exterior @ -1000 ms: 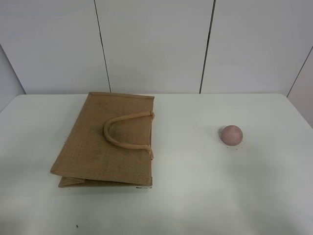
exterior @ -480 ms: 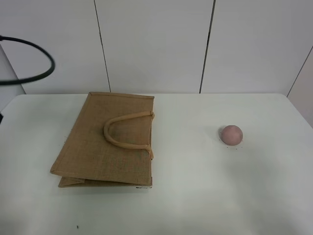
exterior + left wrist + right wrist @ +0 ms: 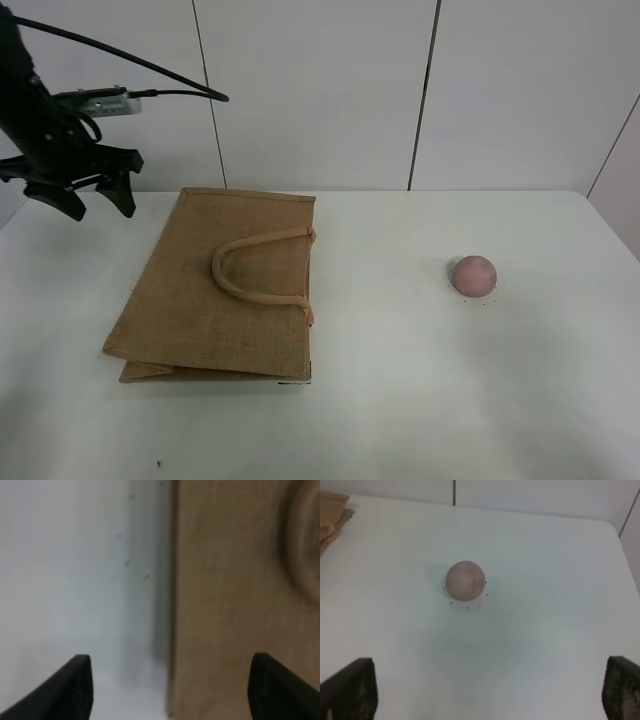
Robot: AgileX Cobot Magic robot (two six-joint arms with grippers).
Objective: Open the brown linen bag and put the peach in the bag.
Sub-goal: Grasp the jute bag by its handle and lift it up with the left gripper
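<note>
The brown linen bag [image 3: 215, 300] lies flat and closed on the white table, left of centre, with its beige handle [image 3: 232, 285] resting on top. The peach [image 3: 473, 275] sits alone on the table at the right. My left gripper [image 3: 97, 203] is open and empty, hovering above the table just beyond the bag's far left corner. In the left wrist view it [image 3: 170, 690] straddles the edge of the bag [image 3: 235, 605]. My right gripper [image 3: 485, 695] is open and empty, well short of the peach [image 3: 465, 580]. It is out of the exterior view.
The white table [image 3: 400, 400] has a white panelled wall right behind its far edge. A cable runs from the left arm along the wall. A corner of the bag [image 3: 331, 510] shows in the right wrist view.
The left arm has come into the exterior view from the upper left and now hangs over the bag's far left corner. Bag and peach have not moved.
</note>
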